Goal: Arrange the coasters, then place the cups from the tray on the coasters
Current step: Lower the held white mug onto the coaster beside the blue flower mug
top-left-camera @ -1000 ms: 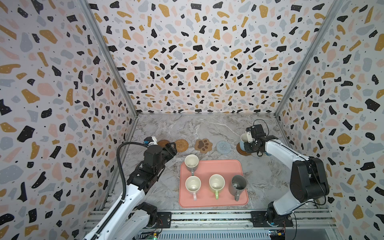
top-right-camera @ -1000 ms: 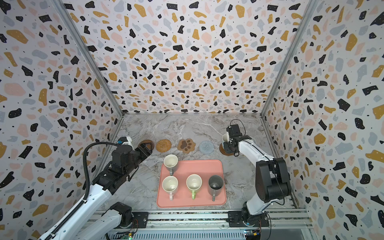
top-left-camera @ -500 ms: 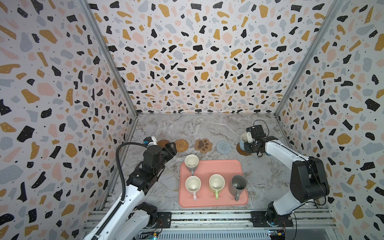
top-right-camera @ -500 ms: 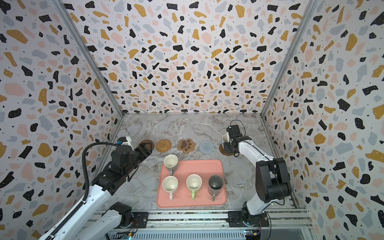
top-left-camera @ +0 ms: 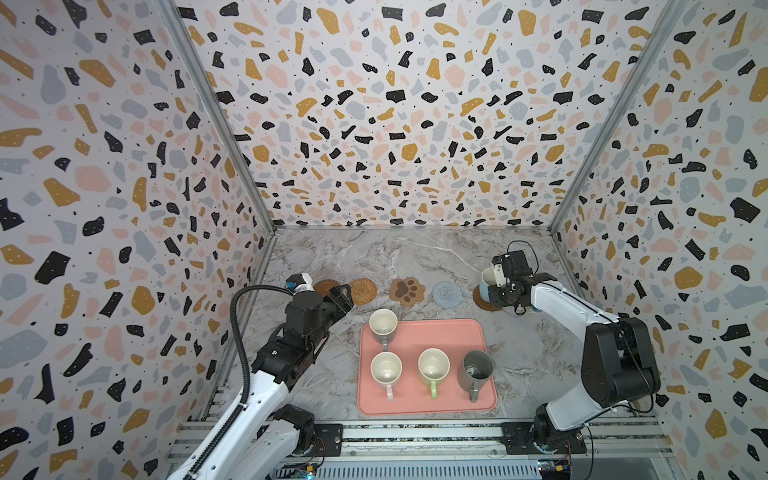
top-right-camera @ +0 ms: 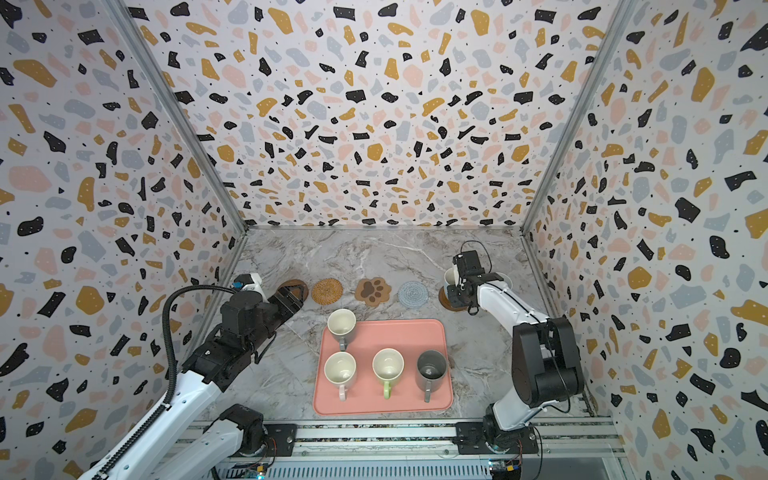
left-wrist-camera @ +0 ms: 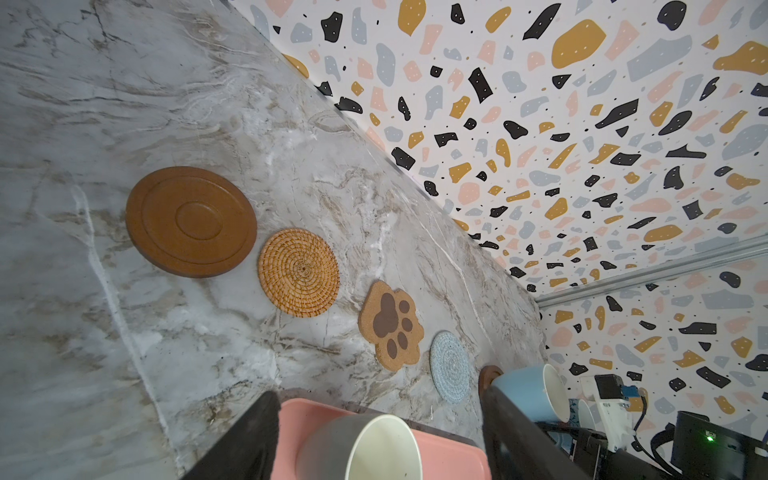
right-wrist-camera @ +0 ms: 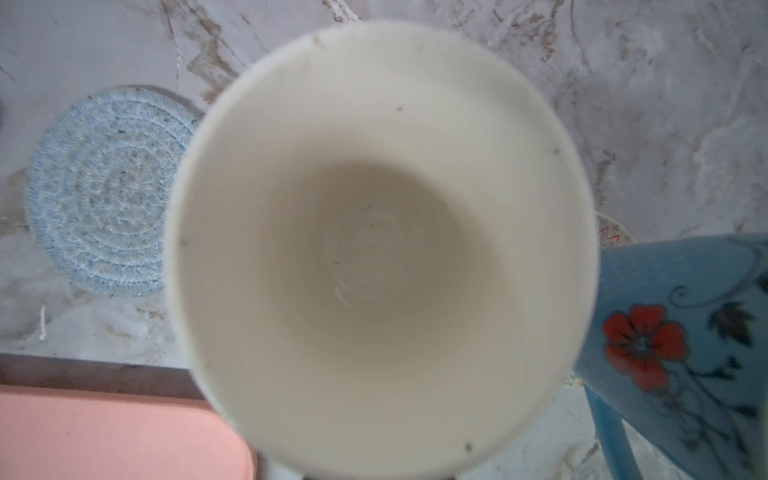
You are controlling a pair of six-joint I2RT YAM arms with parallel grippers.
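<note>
Five coasters lie in a row: a brown disc (top-left-camera: 323, 285), a rattan round (top-left-camera: 363, 291), a paw print (top-left-camera: 406, 291), a grey-blue round (top-left-camera: 447, 294) and another brown disc (top-left-camera: 482, 302). My right gripper (top-left-camera: 498, 286) is shut on a light blue cup (top-left-camera: 486, 282) over that last disc; its cream inside (right-wrist-camera: 374, 249) fills the right wrist view. My left gripper (top-left-camera: 343, 297) hangs open and empty by the first disc. On the pink tray (top-left-camera: 440, 332) stand grey-beige (top-left-camera: 383, 324), pink (top-left-camera: 385, 369), green (top-left-camera: 433, 365) and dark grey (top-left-camera: 477, 368) cups.
A flowered blue cup (right-wrist-camera: 685, 332) stands on a cream woven coaster (right-wrist-camera: 615, 232) right beside the held cup, mostly hidden under my right arm in both top views. Patterned walls close in the left, back and right. A metal rail (top-left-camera: 415, 432) runs along the front.
</note>
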